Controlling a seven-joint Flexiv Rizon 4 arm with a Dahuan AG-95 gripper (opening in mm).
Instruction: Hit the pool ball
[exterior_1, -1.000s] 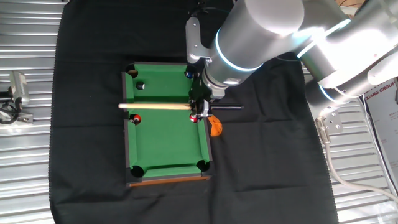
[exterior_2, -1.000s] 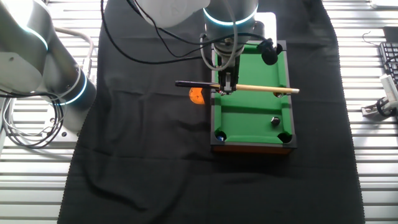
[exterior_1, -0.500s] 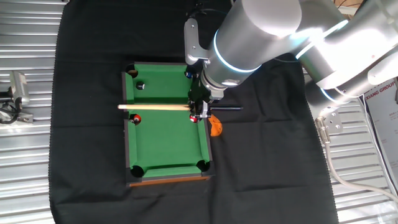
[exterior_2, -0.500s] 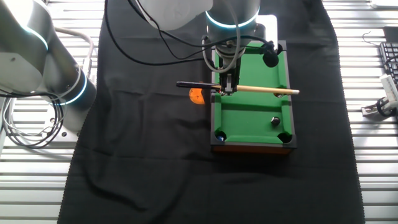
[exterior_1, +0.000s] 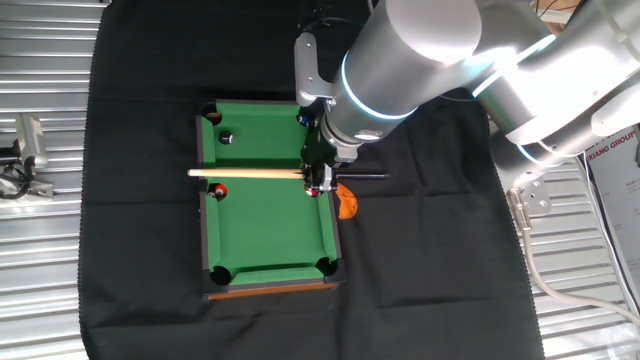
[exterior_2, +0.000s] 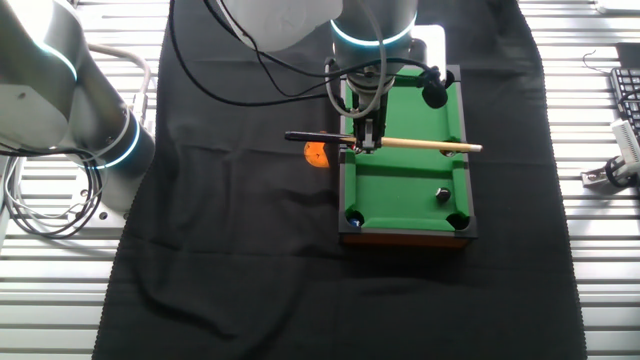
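Observation:
A small green pool table (exterior_1: 268, 225) (exterior_2: 405, 175) sits on a black cloth. The black pool ball (exterior_1: 227, 138) (exterior_2: 441, 193) with a pale spot lies near a corner pocket. My gripper (exterior_1: 315, 175) (exterior_2: 367, 140) is shut on a wooden cue stick (exterior_1: 250, 173) (exterior_2: 425, 144) that lies level across the table's width. The cue's tip reaches past the far rail, its dark butt sticks out behind the gripper. The cue is apart from the black ball. A red ball (exterior_1: 219, 191) lies just beside the cue.
A second red ball (exterior_1: 312, 190) sits under the gripper by the rail. A dark blue ball (exterior_1: 303, 118) lies near a corner pocket. An orange object (exterior_1: 346, 204) (exterior_2: 317, 153) lies on the cloth beside the table. Ribbed metal surface surrounds the cloth.
The gripper and cue have shifted very slightly along the cue's length toward the far rail. The balls have not moved.

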